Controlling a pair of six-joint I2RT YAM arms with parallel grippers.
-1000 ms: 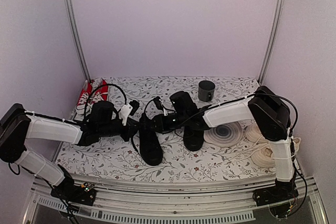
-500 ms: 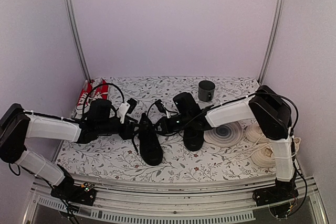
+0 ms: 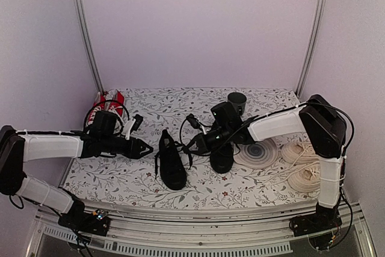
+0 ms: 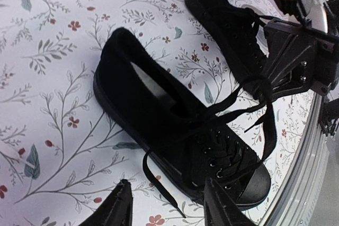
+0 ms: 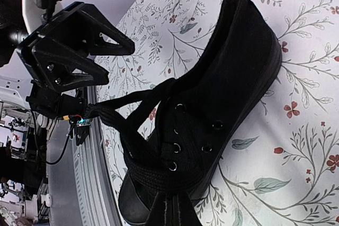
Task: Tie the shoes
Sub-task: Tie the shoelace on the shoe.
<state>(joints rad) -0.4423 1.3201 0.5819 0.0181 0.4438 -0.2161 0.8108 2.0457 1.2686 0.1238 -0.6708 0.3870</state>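
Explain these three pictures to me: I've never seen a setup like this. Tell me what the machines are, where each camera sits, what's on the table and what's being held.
These are two robot arms bolted at the near edge of a flower-patterned table. The wide picture comes from a camera above and behind them; the other two come from cameras on each arm's wrist.

On the table lie two black shoes: the left black shoe between the arms and the right black shoe under the right arm. Around them are small red sneakers, cream sneakers, a grey cup and a round ringed disc.

The left claw is open and holds nothing. The right claw is shut on a black lace of the left shoe.
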